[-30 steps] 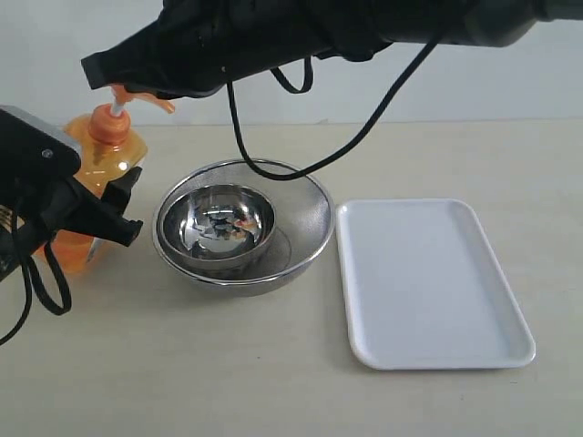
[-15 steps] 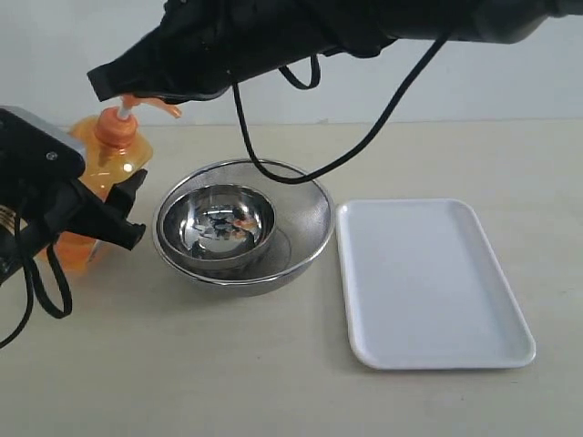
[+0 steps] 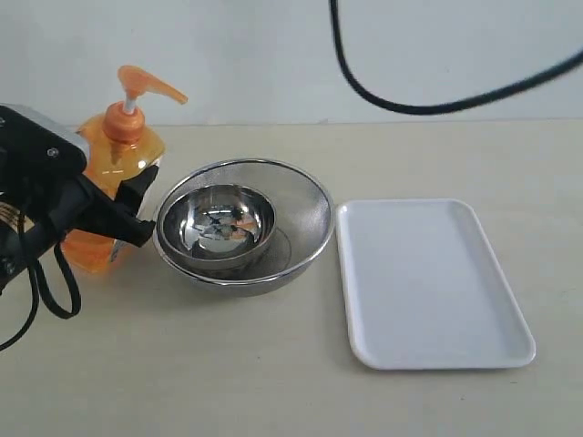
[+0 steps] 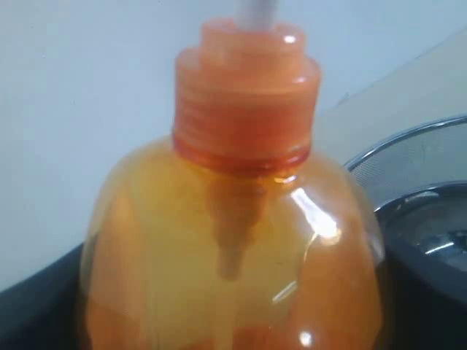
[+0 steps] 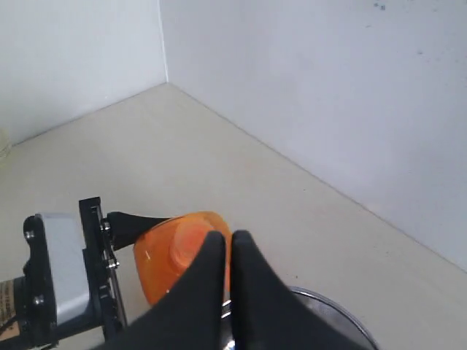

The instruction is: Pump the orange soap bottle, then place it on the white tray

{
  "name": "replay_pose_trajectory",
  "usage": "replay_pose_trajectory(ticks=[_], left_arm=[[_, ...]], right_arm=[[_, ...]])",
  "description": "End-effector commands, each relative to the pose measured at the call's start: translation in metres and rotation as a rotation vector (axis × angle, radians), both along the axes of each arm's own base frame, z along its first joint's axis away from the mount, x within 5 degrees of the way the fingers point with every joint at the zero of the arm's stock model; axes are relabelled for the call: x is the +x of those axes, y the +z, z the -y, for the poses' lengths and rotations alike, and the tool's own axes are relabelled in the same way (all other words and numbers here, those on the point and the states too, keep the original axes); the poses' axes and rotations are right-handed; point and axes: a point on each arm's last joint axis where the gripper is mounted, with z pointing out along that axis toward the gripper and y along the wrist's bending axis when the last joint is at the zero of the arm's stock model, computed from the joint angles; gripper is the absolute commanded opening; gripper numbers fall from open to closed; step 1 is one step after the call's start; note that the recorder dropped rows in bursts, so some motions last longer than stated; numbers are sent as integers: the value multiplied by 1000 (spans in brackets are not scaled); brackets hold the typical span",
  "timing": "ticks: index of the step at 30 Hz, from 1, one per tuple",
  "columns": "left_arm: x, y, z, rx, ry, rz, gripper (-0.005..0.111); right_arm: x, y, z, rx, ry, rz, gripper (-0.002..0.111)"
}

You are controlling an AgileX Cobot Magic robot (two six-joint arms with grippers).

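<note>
The left gripper (image 3: 141,208) reaches in from the left of the orange soap bottle (image 3: 114,155) and clamps its body, with one black finger on the far side and one on the near side. In the left wrist view its dark fingers (image 4: 33,313) show at either side, below the bottle's shoulder. Its wrist housing (image 3: 46,150), silver on top, sits low beside the bottle, and a black cable (image 3: 46,291) loops beneath it. The right gripper (image 5: 225,244) has lifted up and away from the bottle's pump head, its two black fingers pressed together and holding nothing.

The bottle (image 3: 127,155) is orange, the tray (image 3: 428,282) plain white
</note>
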Motion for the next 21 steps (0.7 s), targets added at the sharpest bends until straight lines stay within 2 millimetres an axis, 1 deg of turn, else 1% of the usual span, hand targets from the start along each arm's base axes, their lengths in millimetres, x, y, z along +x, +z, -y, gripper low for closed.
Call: replay_pose_trajectory(ticks=[1,4,5,7,8,10,11,12,13,14,18,21], left_arm=[[1,7,2,-40,0,35,5],[1,7,2,-69,5,28,5],[1,7,2,-90,8,23,5],[1,7,1,-125,28,16,5],[1,7,-1,-155,46,9,5],[2,7,-3,-185,76,5,5],[3,6,-6,-220,122,-2,5],[3,6,-8,-241,141,-6,5],[3,6,-8,-263,148,-10,5],[3,6,-8,-300,154,-19,5],[3,6,-8,-405,167,-40,5],[2,5,-9,-433,181,-54,5]], right_arm=[[-22,-21,33,82,-97,53,0],[-38,-50,55,132,-157,80,0],[-43,-63,61,127,-168,81,0],[-55,-83,76,133,-195,103,0],[-65,-99,89,153,-229,100,0],[-72,-109,100,178,-260,93,0],[-79,-122,109,183,-286,62,0],[-82,-129,112,171,-289,51,0],[-85,-134,115,167,-293,48,0],[-89,-146,120,156,-303,25,0],[-100,-178,141,247,-400,27,0],[-107,-194,150,236,-420,10,0]])
